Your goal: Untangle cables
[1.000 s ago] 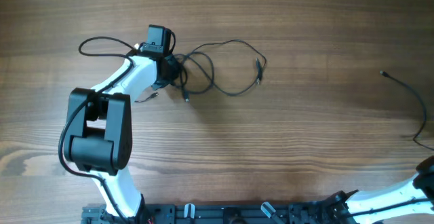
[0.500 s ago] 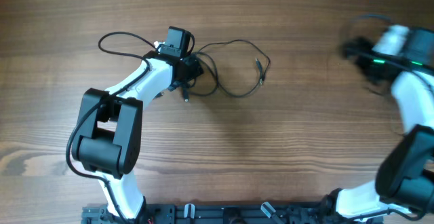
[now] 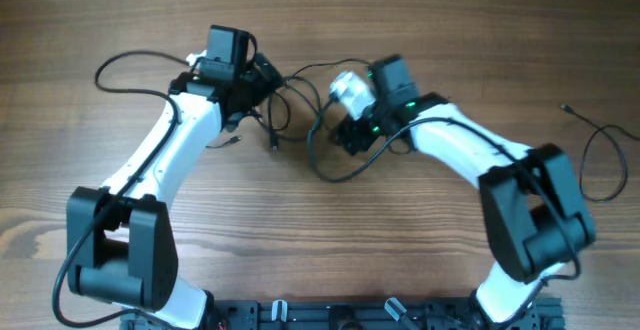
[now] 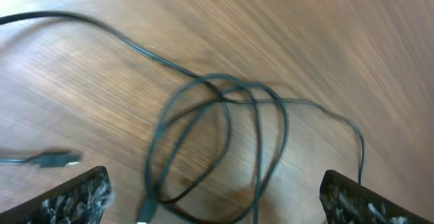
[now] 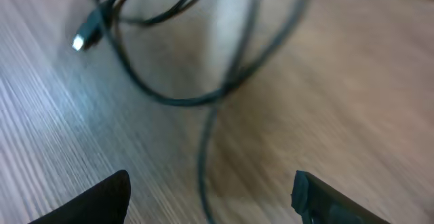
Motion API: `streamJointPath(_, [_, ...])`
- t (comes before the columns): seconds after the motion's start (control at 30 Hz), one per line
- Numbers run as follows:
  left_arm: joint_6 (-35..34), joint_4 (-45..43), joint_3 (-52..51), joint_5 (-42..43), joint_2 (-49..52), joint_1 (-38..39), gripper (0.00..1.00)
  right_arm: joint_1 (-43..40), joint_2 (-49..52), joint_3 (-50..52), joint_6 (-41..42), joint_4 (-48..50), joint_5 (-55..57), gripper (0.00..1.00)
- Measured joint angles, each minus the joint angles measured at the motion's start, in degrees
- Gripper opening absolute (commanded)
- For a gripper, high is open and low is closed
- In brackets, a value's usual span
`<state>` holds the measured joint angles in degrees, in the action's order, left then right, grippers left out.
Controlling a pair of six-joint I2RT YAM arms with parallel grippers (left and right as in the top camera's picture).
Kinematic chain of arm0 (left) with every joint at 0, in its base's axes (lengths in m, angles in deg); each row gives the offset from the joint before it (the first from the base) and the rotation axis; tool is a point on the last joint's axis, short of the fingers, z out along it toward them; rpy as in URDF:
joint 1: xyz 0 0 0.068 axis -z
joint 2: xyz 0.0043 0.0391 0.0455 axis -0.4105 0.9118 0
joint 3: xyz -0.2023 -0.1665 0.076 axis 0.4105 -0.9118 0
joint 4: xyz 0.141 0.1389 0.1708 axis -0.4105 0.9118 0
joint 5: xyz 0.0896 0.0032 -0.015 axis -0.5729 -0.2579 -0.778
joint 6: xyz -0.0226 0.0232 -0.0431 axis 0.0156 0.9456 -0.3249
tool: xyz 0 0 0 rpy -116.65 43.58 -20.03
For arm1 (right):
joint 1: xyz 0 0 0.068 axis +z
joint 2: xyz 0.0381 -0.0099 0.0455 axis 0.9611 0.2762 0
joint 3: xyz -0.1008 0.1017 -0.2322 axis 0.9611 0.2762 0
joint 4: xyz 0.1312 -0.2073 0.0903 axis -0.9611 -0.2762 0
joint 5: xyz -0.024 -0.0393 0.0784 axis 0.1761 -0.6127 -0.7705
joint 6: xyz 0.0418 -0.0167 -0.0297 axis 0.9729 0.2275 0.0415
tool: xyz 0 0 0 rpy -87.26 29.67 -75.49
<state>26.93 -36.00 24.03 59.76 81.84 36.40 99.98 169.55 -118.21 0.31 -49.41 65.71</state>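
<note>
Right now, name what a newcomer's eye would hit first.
A tangle of thin dark cables loops at the table's far middle. Both white arms meet over it, left tool and right tool open, holding nothing. One more cable lies alone at the right edge.

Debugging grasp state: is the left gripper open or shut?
Open. Left wrist view shows the left gripper with black fingertips far apart at opposite corners; the thin dark looped cables lie loose on the wooden table, not pinched.
</note>
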Motion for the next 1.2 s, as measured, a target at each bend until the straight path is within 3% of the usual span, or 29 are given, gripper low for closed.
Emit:
streamJointPath(0.1, [-4.87, 0.2, 0.0, -1.05, 0.0, -2.34, 1.0, 4.31, 3.37, 0.0, -3.8, 0.76, 3.67, 0.67])
streamJointPath(0.2, [-6.64, 2.16, 0.02, -1.49, 0.0, -2.91, 1.0, 4.83, 4.94, -0.26, -5.22, 3.02, 6.47, 0.46])
streamJointPath(0.23, [-6.84, 3.26, 0.02, -1.49, 0.0, -2.91, 0.98, 4.81, 5.07, -0.26, -5.01, 3.43, 6.93, 0.36])
streamJointPath(0.27, [-6.88, 4.7, 0.0, -1.49, 0.0, -2.91, 0.91, 4.79, 5.2, -0.39, -4.76, 3.65, 7.37, 0.32])
streamJointPath(0.43, [-7.34, 6.27, 0.0, -1.51, 0.13, -1.55, 0.76, 4.52, 5.31, -0.48, -3.23, 3.91, 7.76, 0.32])
streamJointPath(0.63, [-7.52, 5.01, 0.0, -1.7, 5.38, 2.38, 0.74, 4.52, 5.31, -0.48, -1.73, 3.93, 7.78, 0.29])
streamJointPath(0.7, [-7.52, 4.42, 0.0, -1.73, 8.13, 2.47, 0.58, 4.52, 5.31, -0.48, -1.68, 3.93, 7.78, 0.26])
streamJointPath(0.73, [-7.74, 3.91, 0.0, -1.9, 8.9, 2.47, 0.32, 4.52, 5.31, -0.48, -1.46, 3.93, 7.78, 0.24])
streamJointPath(0.8, [-7.93, 3.15, 0.0, -1.97, 9.73, 2.47, 0.04, 4.52, 5.31, -0.48, -0.44, 3.93, 7.76, 0.22])
streamJointPath(0.83, [-7.91, 2.8, 0.0, -1.92, 9.84, 2.47, 0.04, 4.52, 5.31, -0.48, -0.2, 3.93, 7.78, 0.07])
streamJointPath(0.87, [-7.91, 2.27, 0.0, -1.92, 9.88, 2.47, 0.04, 4.52, 5.31, -0.48, 0.0, 3.93, 7.78, 0.04])
streamJointPath(1.07, [-4.37, 4.2, -0.02, -1.9, 8.98, 0.7, 0.04, 2.95, 5.31, -0.59, 5.55, 3.37, 7.06, 0.04])
streamJointPath(1.2, [-3.02, 7.82, -0.22, -1.92, -0.55, -3.63, 0.04, -4.5, 4.44, -1.38, 12.09, -1.75, 6.71, 0.04])
